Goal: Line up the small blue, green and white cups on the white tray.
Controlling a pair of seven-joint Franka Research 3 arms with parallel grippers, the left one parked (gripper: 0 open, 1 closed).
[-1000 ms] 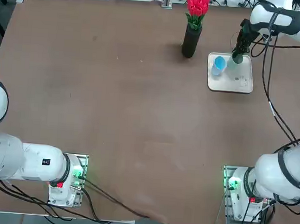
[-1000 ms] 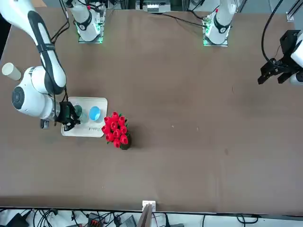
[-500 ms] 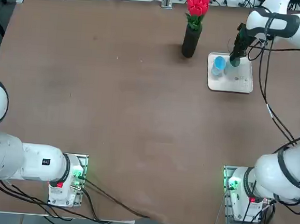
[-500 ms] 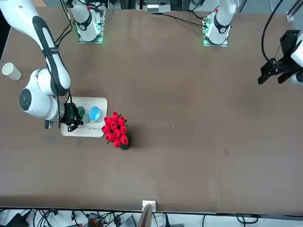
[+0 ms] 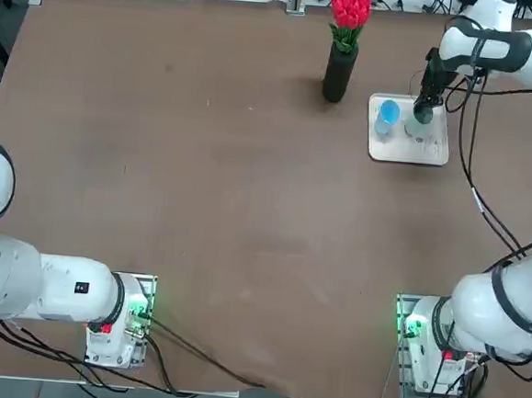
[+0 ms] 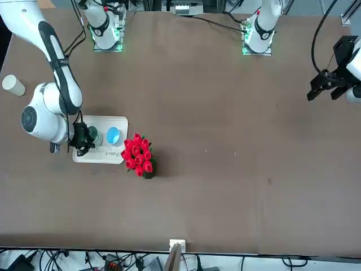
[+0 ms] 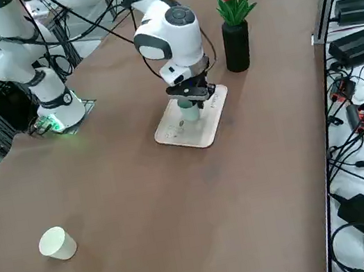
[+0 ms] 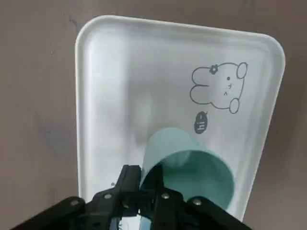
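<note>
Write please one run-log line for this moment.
right tool: shut on green cup rim, over white tray | blue cup: on tray | white cup: standing on table, off tray

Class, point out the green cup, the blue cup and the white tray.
green cup (image 8: 192, 167): right wrist view, its side wall.
blue cup (image 5: 388, 113): top view, its open mouth.
white tray (image 5: 428, 153): top view, bare face near its front.

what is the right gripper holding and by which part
The right gripper holds the green cup by its rim, fingers pinched shut on the wall, over the white tray.
</note>
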